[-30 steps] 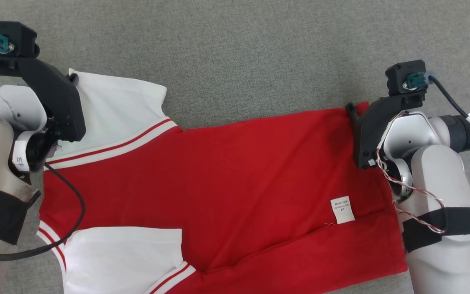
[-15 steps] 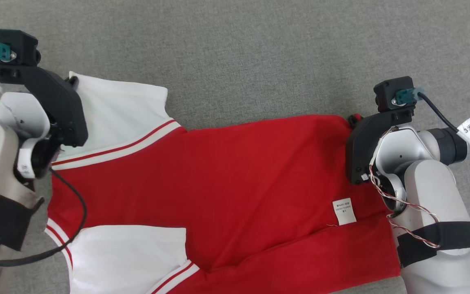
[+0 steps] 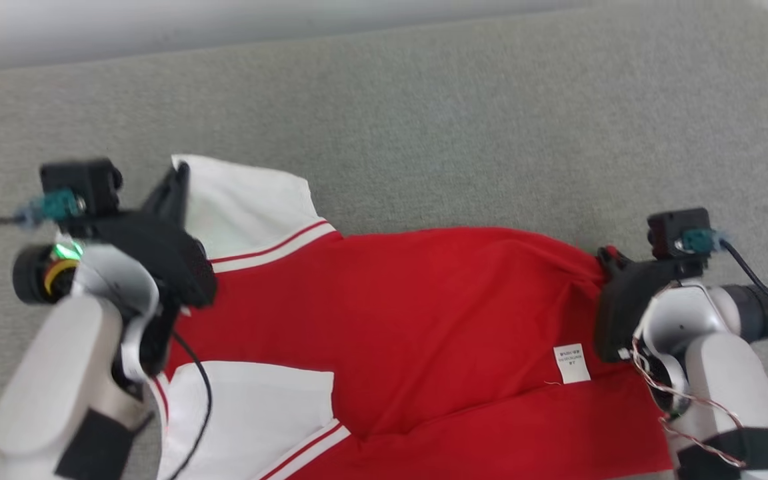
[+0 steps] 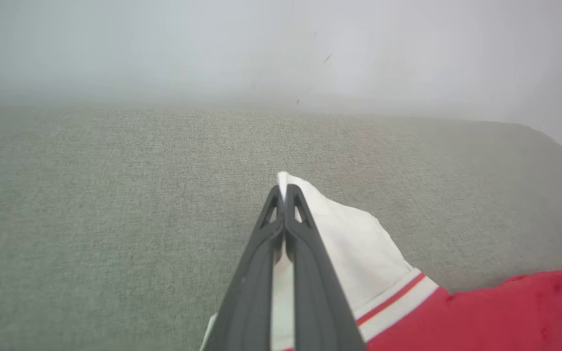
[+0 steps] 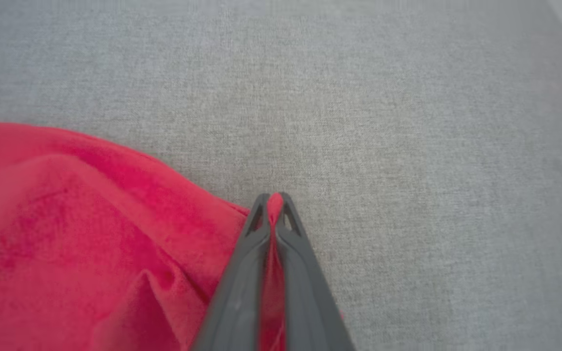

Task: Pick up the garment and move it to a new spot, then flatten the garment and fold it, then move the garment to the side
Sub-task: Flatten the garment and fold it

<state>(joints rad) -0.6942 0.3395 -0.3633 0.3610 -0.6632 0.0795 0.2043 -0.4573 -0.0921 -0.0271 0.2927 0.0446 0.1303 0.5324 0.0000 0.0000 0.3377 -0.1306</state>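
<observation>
The garment (image 3: 424, 313) lay spread on the grey cloth surface (image 3: 424, 120). The left gripper (image 3: 181, 175) was clamped on its white sleeve (image 3: 244, 200), the right gripper (image 3: 607, 257) on its red hem (image 3: 587, 263), both forearms reaching forward.

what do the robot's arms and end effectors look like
The left arm and right arm are pale grey shells with black straps. The left end effector and right end effector have long dark tapered fingers with triangular cutouts. Red-white twisted wires run along the right arm; teal connectors top both wrists.
</observation>
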